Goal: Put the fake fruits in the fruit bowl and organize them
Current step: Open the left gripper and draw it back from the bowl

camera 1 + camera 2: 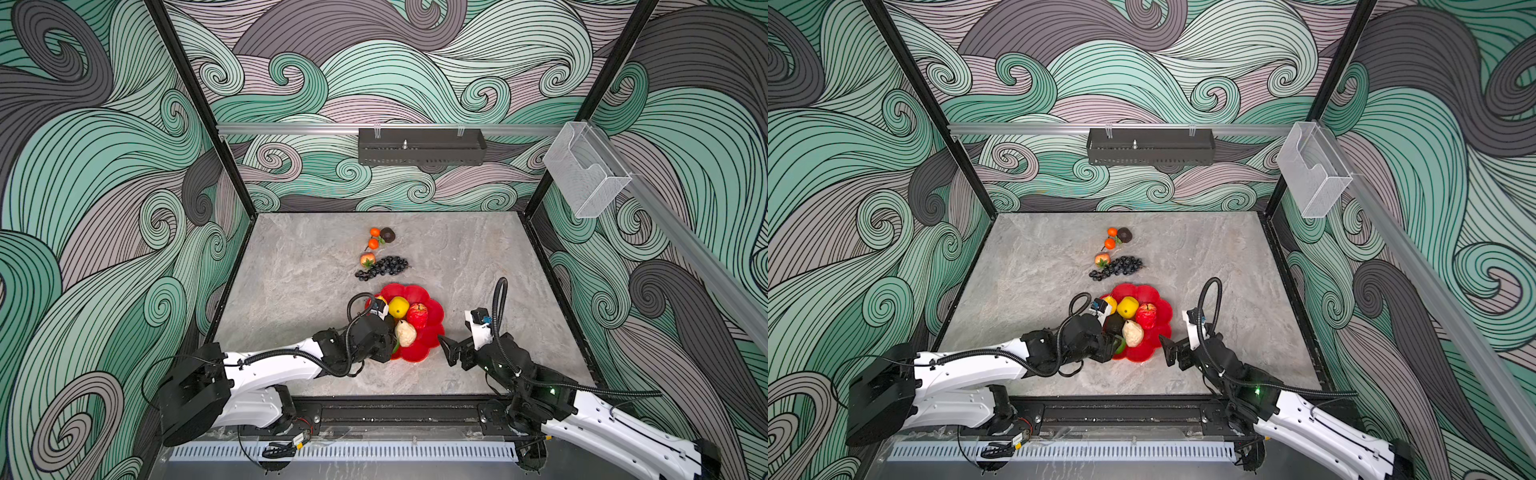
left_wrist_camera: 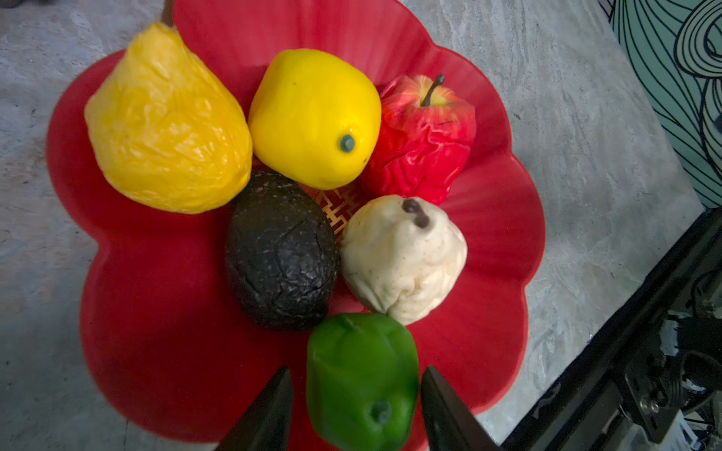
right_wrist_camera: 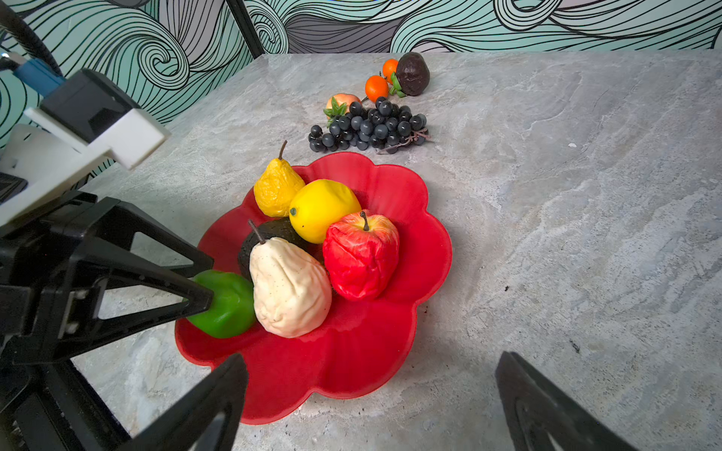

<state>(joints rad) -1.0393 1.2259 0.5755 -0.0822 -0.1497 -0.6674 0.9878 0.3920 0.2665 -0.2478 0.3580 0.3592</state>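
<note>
The red flower-shaped fruit bowl (image 1: 411, 293) holds a yellow pear (image 2: 164, 125), lemon (image 2: 316, 117), red apple (image 2: 422, 136), dark avocado (image 2: 281, 254), cream pear (image 2: 402, 257) and green lime (image 2: 361, 382). My left gripper (image 2: 356, 375) is open astride the lime, which rests on the bowl's near rim with a slim gap at each finger. Beyond the bowl lie black grapes (image 1: 382, 267), a strawberry-like piece (image 1: 368, 260), two tangerines (image 1: 374, 237) and a mangosteen (image 1: 387, 235). My right gripper (image 3: 373, 357) stands open and empty just right of the bowl.
A black perforated basket (image 1: 422, 151) hangs on the back rail and a clear plastic holder (image 1: 586, 174) on the right rail. Patterned walls close in three sides of the grey stone tabletop (image 1: 478, 257). A black rail (image 1: 395, 409) runs along the front edge.
</note>
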